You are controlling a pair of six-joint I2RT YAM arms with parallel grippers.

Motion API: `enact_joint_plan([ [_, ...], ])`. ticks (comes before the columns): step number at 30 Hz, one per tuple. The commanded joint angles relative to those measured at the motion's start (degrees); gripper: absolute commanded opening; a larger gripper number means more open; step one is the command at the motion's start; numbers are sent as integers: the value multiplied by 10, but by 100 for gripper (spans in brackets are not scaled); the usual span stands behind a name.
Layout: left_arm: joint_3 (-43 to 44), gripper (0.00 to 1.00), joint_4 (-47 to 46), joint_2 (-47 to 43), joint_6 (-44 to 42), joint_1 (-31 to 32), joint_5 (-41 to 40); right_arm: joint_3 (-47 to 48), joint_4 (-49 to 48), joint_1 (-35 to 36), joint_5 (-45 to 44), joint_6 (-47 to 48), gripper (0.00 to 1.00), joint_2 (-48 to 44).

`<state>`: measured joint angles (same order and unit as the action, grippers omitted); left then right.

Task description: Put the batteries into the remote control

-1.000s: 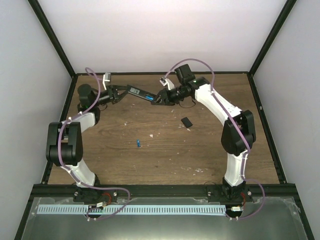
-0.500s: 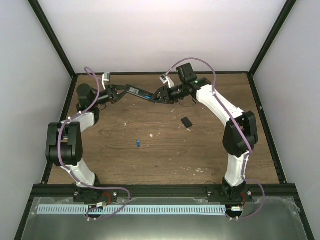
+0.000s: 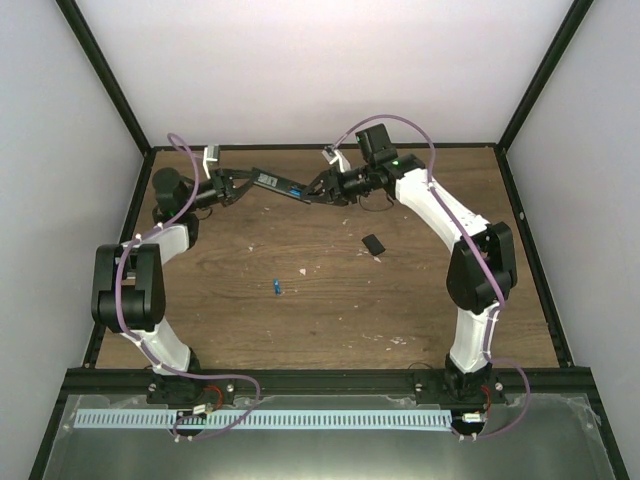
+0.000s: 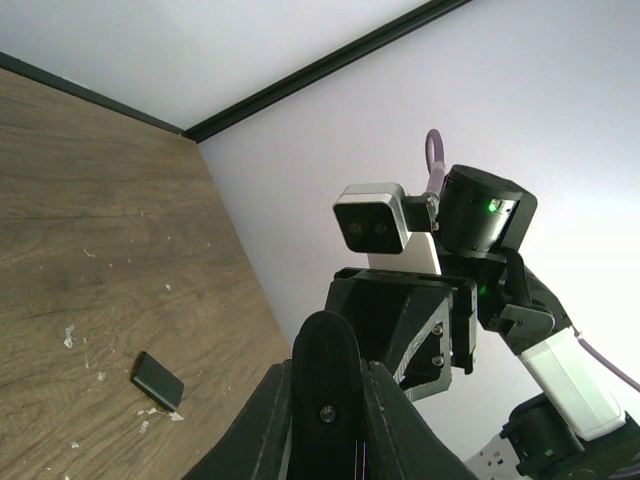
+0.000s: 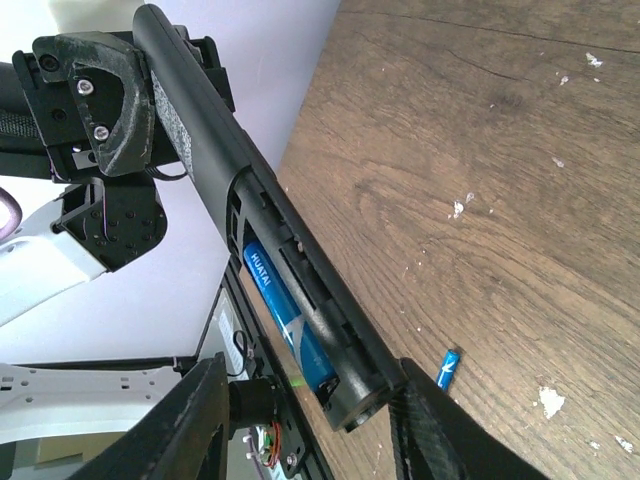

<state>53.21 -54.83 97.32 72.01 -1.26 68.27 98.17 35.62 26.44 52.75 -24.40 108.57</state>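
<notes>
The right claw [image 3: 318,190] has eased back, partly open, with one battery [image 5: 285,320] seated in the remote. The left claw [image 3: 232,183] clamps the remote [image 3: 278,183]. The spare battery [image 3: 275,287], below, should come next.

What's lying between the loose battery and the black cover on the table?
Only bare tabletop with one small pale speck, seen in the top view.

The remote control [image 3: 280,183] is a long slim black bar, raised off the tabletop [image 3: 400,290] in the upper middle of the top view and slanting down to the right. Its back compartment is open, with one blue battery [image 5: 285,320] seated lengthwise inside. The other battery [image 3: 275,287] lies loose on the tabletop, left of centre, well apart from the remote control.
</notes>
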Motion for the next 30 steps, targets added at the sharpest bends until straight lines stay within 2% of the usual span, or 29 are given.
enact_joint_plan([
  [1,-1,0,-19,-9,-7,-1,12,8,-25,-2,17,-12,35,0],
  [9,0,0,-21,-5,-7,-1,13,11,-20,-1,8,-12,23,5],
  [21,-1,0,-21,-4,-10,-1,16,21,-22,0,1,-18,14,13],
  [26,-1,0,-23,-2,-10,-1,17,27,-22,0,1,-21,12,18],
  [30,0,0,-26,0,-7,-1,13,28,-14,0,-4,-7,17,12],
])
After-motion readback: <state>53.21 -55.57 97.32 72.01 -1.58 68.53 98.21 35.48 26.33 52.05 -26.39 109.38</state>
